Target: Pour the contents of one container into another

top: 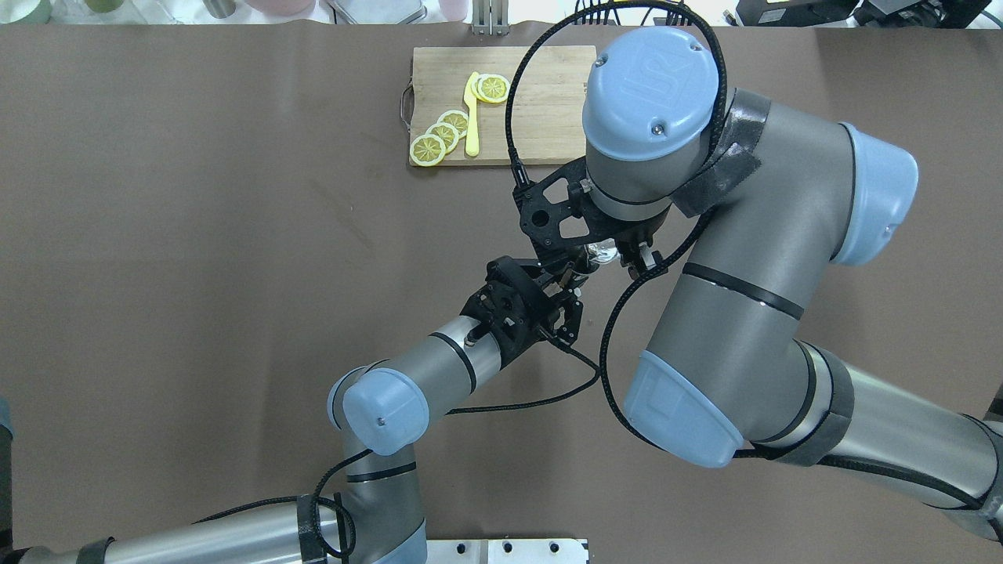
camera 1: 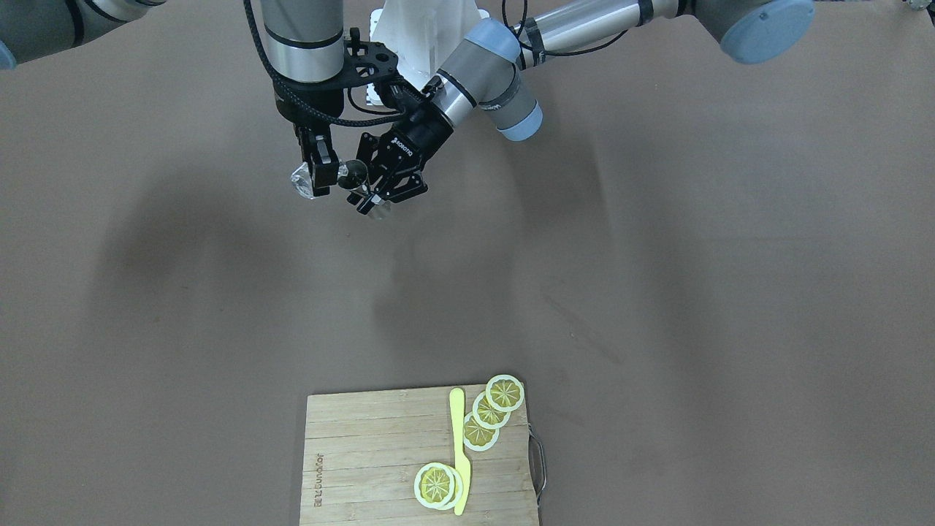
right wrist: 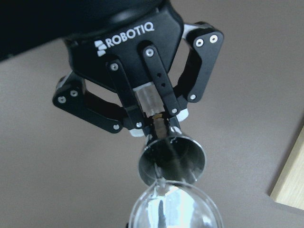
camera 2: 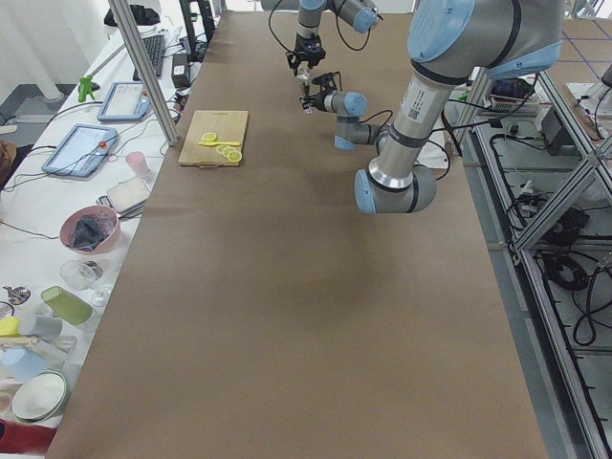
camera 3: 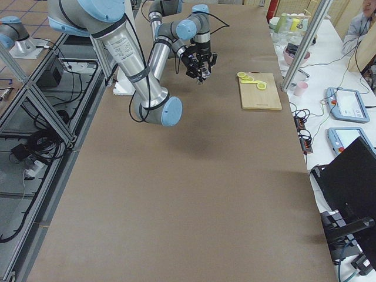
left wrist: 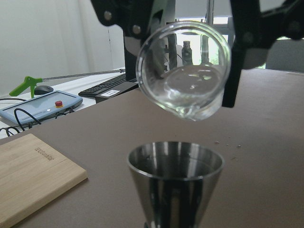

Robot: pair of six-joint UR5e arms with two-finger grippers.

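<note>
Both grippers hung above the table (camera 1: 657,256): the left gripper (right wrist: 159,121) pinched the steel jigger (right wrist: 172,159) by its waist, and the right gripper (camera 1: 319,173) clamped the glass tumbler (left wrist: 183,71) at the jigger's nine o'clock in the front view. I feared the rims, nearly touching, would knock and spill the pour

Close before my lens stands the steel jigger (left wrist: 175,176), upright, its open cup facing up. Just above it, not touching, hangs the clear tumbler (left wrist: 183,71), tipped with its mouth towards me, clamped between my right fingers (left wrist: 236,76). Below lies the brown bench (left wrist: 266,142), with a wooden cutting board (left wrist: 33,175) at lower left.
</note>
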